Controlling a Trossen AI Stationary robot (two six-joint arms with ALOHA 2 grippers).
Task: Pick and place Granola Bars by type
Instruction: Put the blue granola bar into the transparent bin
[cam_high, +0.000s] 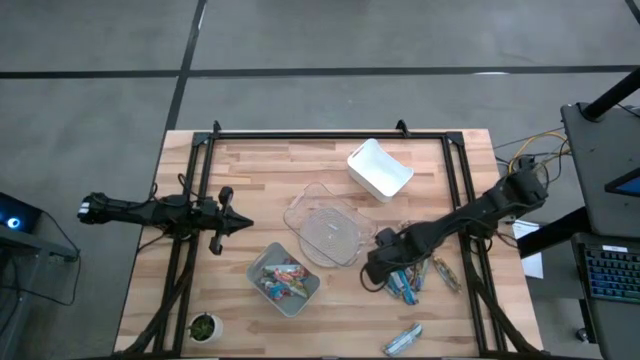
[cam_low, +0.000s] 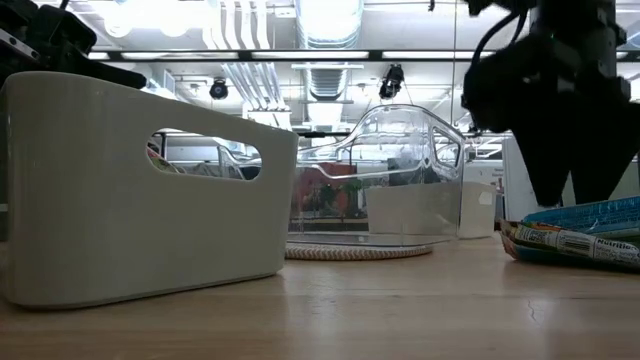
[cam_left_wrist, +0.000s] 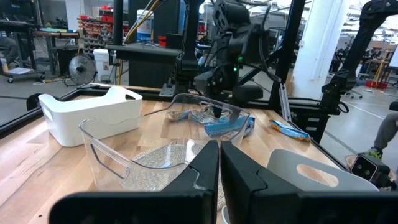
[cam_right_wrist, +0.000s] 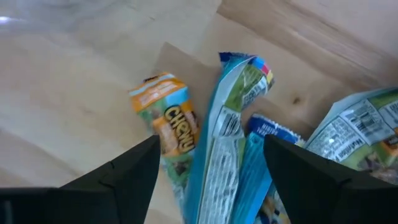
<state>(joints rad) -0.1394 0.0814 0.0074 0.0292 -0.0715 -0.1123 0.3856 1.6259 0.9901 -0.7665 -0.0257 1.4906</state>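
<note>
A loose pile of granola bars lies flat on the table's right near part: blue ones, an orange-wrapped one and greenish ones. My right gripper hangs open just above this pile, with a finger on either side of the blue bars; no touch shows. More bars lie in the near bin, and one lies alone near the front edge. My left gripper waits shut at the table's left, pointing toward the bins.
A clear bin sits mid-table on a round mat. A white bin stands toward the far edge. The near bin fills the low view's left. A small plant pot stands at the near left corner. The black frame rails border the table.
</note>
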